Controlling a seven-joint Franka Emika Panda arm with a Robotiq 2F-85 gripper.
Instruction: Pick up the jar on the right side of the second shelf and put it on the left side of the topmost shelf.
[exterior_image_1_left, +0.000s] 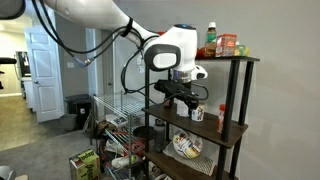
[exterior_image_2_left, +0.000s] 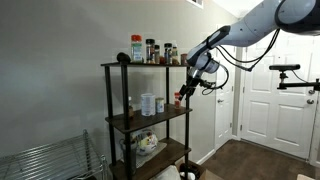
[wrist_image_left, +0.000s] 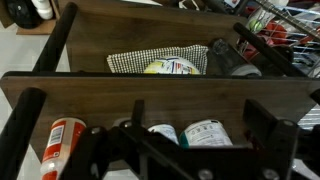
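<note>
The jar (wrist_image_left: 62, 145), slender and reddish-orange, stands near the end of the second shelf (wrist_image_left: 160, 92), left of my fingers in the wrist view. It also shows in both exterior views (exterior_image_1_left: 222, 116) (exterior_image_2_left: 180, 98). My gripper (wrist_image_left: 198, 128) is open and empty. It hovers at the front edge of the second shelf (exterior_image_1_left: 236, 126) (exterior_image_2_left: 150, 120), seen in both exterior views (exterior_image_1_left: 183, 95) (exterior_image_2_left: 187, 90), with the jar just beside it. The topmost shelf (exterior_image_1_left: 246, 59) (exterior_image_2_left: 118, 66) carries several taller spice jars (exterior_image_2_left: 150, 50).
A wide white jar (wrist_image_left: 207, 132) (exterior_image_2_left: 147, 104) and a white mug (exterior_image_1_left: 197, 113) share the second shelf. A round white item on a checked cloth sits on the shelf below. A chrome wire rack (exterior_image_1_left: 115, 115) (exterior_image_2_left: 50, 160) stands beside the unit. White doors (exterior_image_2_left: 270, 95) are behind.
</note>
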